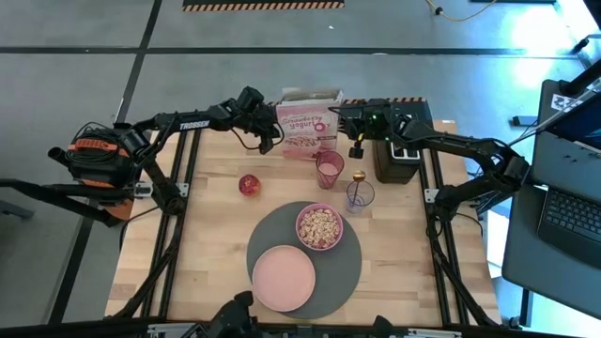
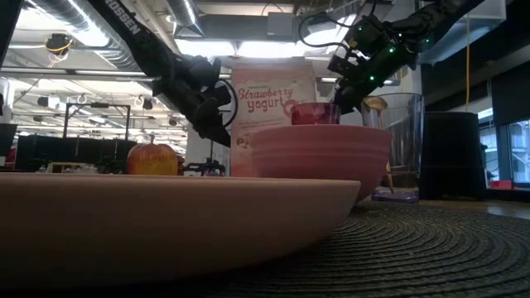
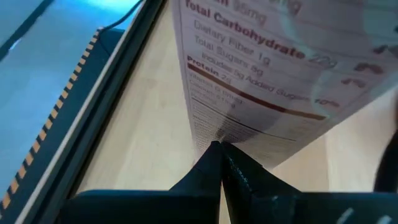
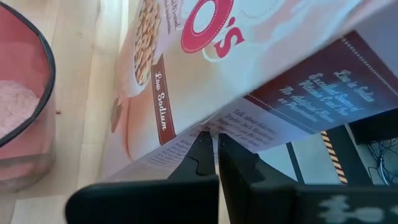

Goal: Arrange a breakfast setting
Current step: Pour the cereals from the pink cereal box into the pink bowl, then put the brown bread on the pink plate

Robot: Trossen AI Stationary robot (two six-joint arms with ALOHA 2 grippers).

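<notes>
The pink-and-white cereal box [image 1: 308, 127] stands at the table's far middle with its top flaps open. My left gripper [image 1: 276, 141] is shut at the box's left side, and my right gripper [image 1: 341, 120] is shut at its right side. Nearer lie the round dark-grey mat [image 1: 349, 268] with the pink bowl [image 1: 320, 226] of cereal and the larger pink plate [image 1: 284, 277] on it. A pink tumbler [image 1: 329, 169], a clear glass [image 1: 360, 197] holding a small spoon [image 1: 359, 176], and a red apple [image 1: 250, 184] stand between box and mat. My left gripper sets its shut fingertips [image 3: 214, 163] against the box's nutrition-label side [image 3: 249, 106], slanting down from the table's left. My right gripper sets its shut fingertips [image 4: 208, 149] against the box's dark-red right side, low near its front corner [image 4: 249, 127], slanting down from the right. The bowl hides the box's bottom in the low view, and whether it rests on the table cannot be told.
A black appliance [image 1: 399, 150] stands at the far right, beneath my right arm. The tumbler and glass sit just in front of the box's right half. Bare wood lies at the table's near left and near right.
</notes>
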